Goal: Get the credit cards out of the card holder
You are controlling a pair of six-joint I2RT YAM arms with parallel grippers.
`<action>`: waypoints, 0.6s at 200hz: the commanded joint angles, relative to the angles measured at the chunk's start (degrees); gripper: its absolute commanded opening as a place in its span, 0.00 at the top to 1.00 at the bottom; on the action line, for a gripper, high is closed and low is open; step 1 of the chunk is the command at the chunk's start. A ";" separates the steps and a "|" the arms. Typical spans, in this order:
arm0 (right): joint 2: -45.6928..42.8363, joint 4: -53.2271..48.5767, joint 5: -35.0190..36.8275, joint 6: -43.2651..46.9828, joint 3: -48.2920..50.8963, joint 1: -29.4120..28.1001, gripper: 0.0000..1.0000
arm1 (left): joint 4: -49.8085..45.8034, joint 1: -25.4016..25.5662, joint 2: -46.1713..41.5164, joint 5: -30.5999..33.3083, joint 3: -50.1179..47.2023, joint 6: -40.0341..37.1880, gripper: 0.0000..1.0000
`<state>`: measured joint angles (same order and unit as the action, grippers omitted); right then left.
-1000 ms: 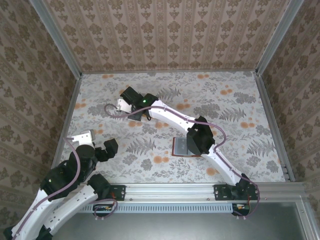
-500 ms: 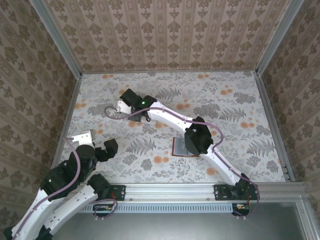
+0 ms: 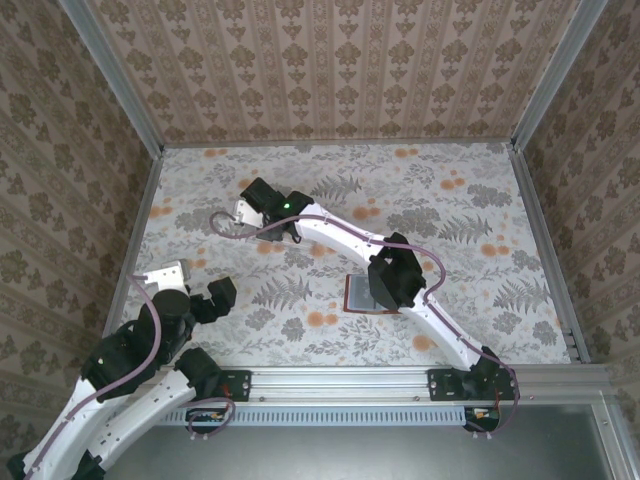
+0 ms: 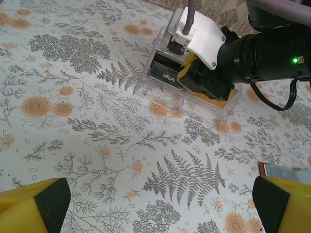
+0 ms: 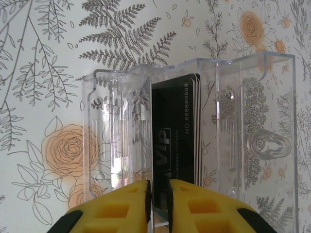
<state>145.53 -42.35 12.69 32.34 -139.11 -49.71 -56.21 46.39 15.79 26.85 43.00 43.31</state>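
The clear plastic box (image 5: 243, 121) lies on the floral table with a black credit card (image 5: 177, 126) marked VIP standing inside it. My right gripper (image 5: 159, 194) is at the box, its yellow jaws a narrow gap apart around the card's lower end, open. In the left wrist view the same card (image 4: 163, 74) sits under the right gripper (image 4: 192, 68). The card holder (image 3: 357, 293) lies open, partly under the right arm, and also shows as the card holder (image 4: 284, 171). My left gripper (image 4: 155, 206) is wide open and holds nothing.
A metal rail (image 3: 400, 383) runs along the table's near edge. Patterned walls (image 3: 330, 70) close in the back and both sides. The right arm (image 3: 395, 280) stretches across the middle of the table (image 3: 480, 210).
The right jaws have parted slightly around the black card. The right arm's elbow has shifted a little to the left. The left arm has not moved.
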 commanded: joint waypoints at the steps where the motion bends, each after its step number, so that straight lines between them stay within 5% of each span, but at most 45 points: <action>1: 0.84 1.06 2.17 -0.99 -1.25 0.29 0.76 | -0.06 -0.41 -0.15 0.62 -0.88 0.60 0.00; 120: 1.53 4.45 7.74 -1.97 -1.03 1.18 0.71 | -0.10 -0.41 -0.85 0.31 -1.09 0.24 0.00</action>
<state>145.80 -38.74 17.45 31.11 -139.11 -48.75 -56.21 46.39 15.73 26.85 42.65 43.31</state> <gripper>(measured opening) 0.297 0.994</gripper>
